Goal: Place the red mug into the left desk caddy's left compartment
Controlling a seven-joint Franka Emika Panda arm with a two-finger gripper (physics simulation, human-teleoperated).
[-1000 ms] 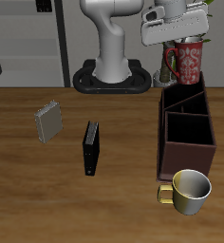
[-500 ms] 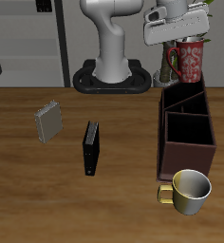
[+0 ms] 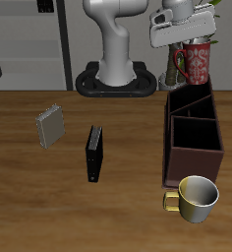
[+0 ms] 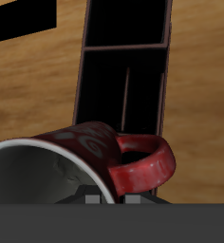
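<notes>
Above table [image 3: 49, 187] — gripper [image 3: 194, 41]-clasped red mug [image 3: 198, 62]

Exterior view: camera in front of and above the table [image 3: 49, 187], facing the robot base [image 3: 116, 81] at the far edge. Moderate distance; part of the tabletop in frame, arm cropped by the upper edge. Left desk caddy [image 3: 194, 130] sits right of frame centre, red mug [image 3: 197, 61] in the upper right.

Wrist view: camera on the gripper, looking steeply down at the wood from very close. Red mug [image 4: 81, 161] fills the foreground, partly cropped; left desk caddy [image 4: 123, 71] lies beyond it.

Shared between views: the mug, the caddy's partitioned sections and adjoining table surface, seen half a turn apart.
</notes>
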